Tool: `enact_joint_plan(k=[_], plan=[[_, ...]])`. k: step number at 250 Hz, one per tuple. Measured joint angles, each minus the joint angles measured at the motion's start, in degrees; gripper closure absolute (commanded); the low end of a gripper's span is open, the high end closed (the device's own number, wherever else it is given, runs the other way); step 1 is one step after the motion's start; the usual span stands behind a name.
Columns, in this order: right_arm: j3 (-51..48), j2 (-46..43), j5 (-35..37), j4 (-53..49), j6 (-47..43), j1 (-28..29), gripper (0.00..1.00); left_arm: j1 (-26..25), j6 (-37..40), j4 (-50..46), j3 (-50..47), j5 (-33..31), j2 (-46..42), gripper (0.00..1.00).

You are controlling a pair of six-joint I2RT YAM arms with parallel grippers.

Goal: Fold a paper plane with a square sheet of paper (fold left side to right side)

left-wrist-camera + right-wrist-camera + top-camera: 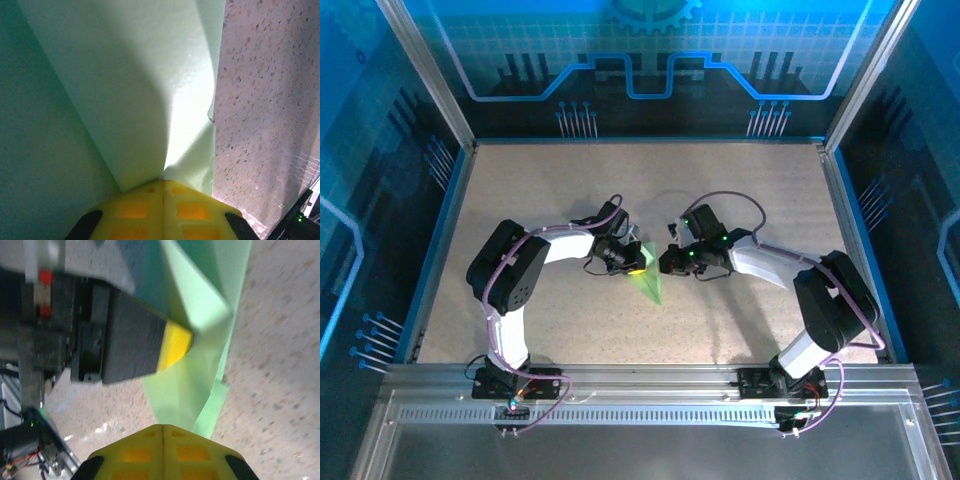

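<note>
We count one piece of green paper (650, 280), two arms and two grippers, and we place everything by that paper. It lies on the speckled table (540, 190), partly folded, and from above it narrows to a single point at its near end.

The left arm (520, 270) reaches in from the paper's left side. The left gripper (632, 262) sits over the paper's upper left part. In the left wrist view its two yellow fingertips (145, 210) are pressed together with no gap at the seam. A raised fold of the paper runs right up to them. We cannot tell whether a layer is caught between the tips or merely touches them. In the right wrist view, one yellow tip of this gripper rests against the paper's left half, with a lifted flap just beyond it.

The right arm (820, 290) comes in from the paper's right side. The right gripper (670, 262) stands just beside the paper's right edge. In its own wrist view its two yellow fingertips (140, 452) are likewise pressed tight together. The paper runs right up to them, and a layer may be caught between them.

We see several creases in the paper: at least two overlapping layers on its left half and one narrow strip along its right edge. Bare table lies to the right of that strip.
</note>
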Motion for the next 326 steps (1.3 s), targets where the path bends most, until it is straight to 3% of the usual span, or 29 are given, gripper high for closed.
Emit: enact_joint_plan(k=[63,326], plan=[[-4.72,2.12,-3.69,4.31,3.63,4.37,1.00,0.00,0.00,0.00,0.00,0.00,0.00,0.96],[-7.69,5.35,-3.56,6.62,4.63,4.50,1.00,0.00,0.00,0.00,0.00,0.00,0.00,0.97]])
